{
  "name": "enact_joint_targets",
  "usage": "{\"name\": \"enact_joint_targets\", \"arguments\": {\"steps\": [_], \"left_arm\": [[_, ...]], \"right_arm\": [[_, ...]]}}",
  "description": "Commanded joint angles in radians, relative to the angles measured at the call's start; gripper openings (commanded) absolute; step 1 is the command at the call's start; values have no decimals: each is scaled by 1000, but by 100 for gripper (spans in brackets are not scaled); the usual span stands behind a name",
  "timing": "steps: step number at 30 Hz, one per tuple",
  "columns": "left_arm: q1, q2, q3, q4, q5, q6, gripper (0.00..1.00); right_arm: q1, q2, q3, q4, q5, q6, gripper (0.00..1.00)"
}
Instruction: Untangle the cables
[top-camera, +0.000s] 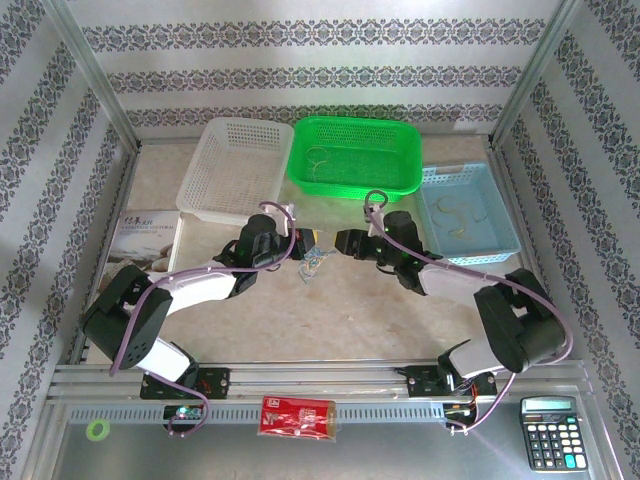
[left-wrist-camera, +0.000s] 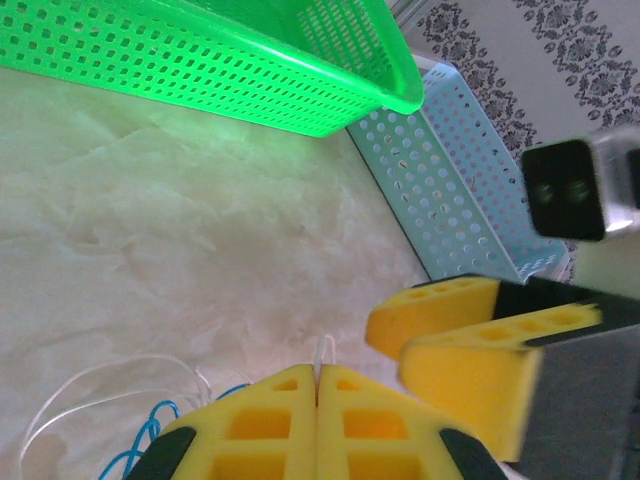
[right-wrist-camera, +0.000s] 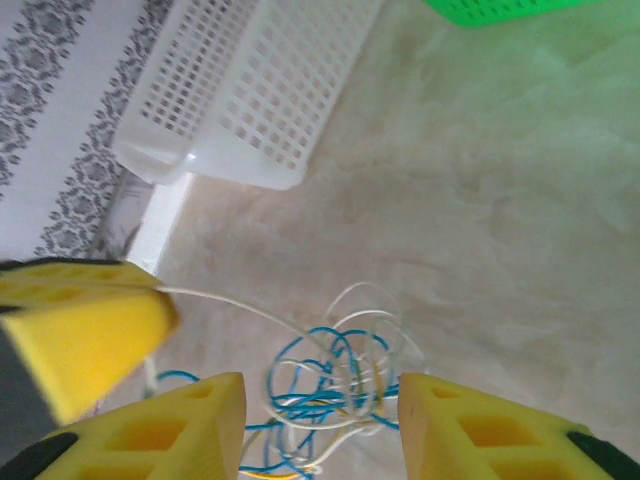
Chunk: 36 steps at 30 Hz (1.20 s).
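Marbled table centre holds the cables in a knot; w/ L gripper at their 9 o'clock clenched on a white cable and R gripper at 3 spread wide over the heap, we fear R clamping several strands, so pulling tightens it.
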Motion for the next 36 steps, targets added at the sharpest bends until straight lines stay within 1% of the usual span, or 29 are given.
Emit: {"name": "enact_joint_targets", "arguments": {"steps": [1,3,5,8,10,14,16,21,26,33,36], "left_arm": [[-24,-28,24,-31,-31,85,0],[-41,-33,42,-78,-56,146,0],[-75,-38,79,-163,-115,256,0],[-141,-31,143,-302,-270,435,0],[-170,-17,173,-353,-345,501,0],[-204,-3,185,-369,-438,547,0],[-216,3,186,-365,-475,558,0],[-218,17,185,-359,-478,538,0],[-218,26,194,-369,-460,499,0],[-218,3,230,-407,-427,465,0],[-218,-10,262,-428,-395,448,0]], "right_arm": [[0,-39,16,-66,26,-42,50],[0,-35,35,-102,30,-70,52],[0,-27,51,-127,35,-92,54],[1,-10,61,-129,35,-100,54],[4,-1,63,-128,32,-101,54],[19,3,52,-120,38,-97,53],[27,5,36,-101,38,-84,51],[64,-8,-21,-49,50,-46,45],[107,-74,-100,-41,112,-31,44],[93,-160,-180,-60,177,-30,51],[86,-164,-168,-67,180,-36,56]]}}
